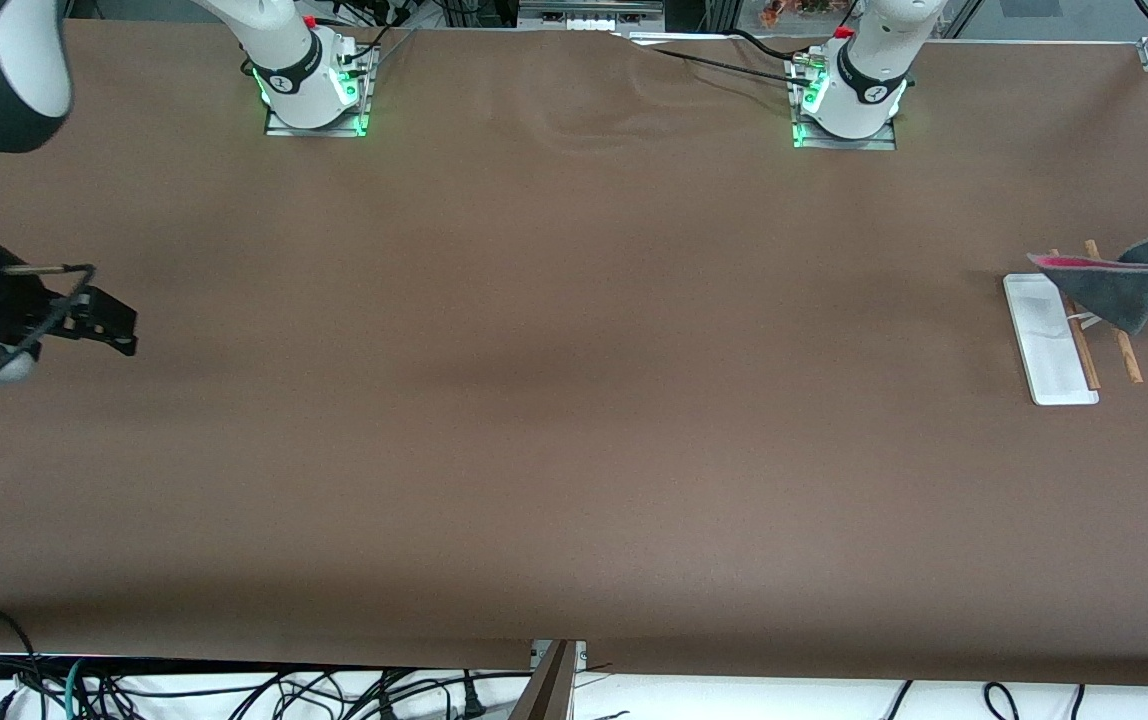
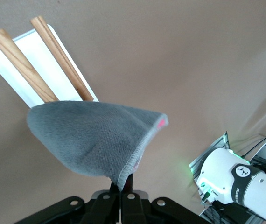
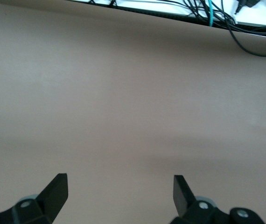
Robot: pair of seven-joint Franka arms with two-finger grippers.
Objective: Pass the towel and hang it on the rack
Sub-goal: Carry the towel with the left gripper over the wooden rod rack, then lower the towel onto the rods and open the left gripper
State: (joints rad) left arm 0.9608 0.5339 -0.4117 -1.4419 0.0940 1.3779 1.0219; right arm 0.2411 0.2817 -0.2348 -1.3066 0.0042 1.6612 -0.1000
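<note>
White-based rack (image 1: 1051, 340) sits under the grey, pink-backed towel (image 1: 1114, 288), pinched by the left gripper (image 2: 122, 183); the right gripper (image 3: 120, 192) waits spread wide.

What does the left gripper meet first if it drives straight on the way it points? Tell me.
The towel it already holds by one corner comes first. The left gripper is shut on it, the cloth spreading ahead over the rack. Straight on, the two wooden rods look next, though depth is unclear.
</note>
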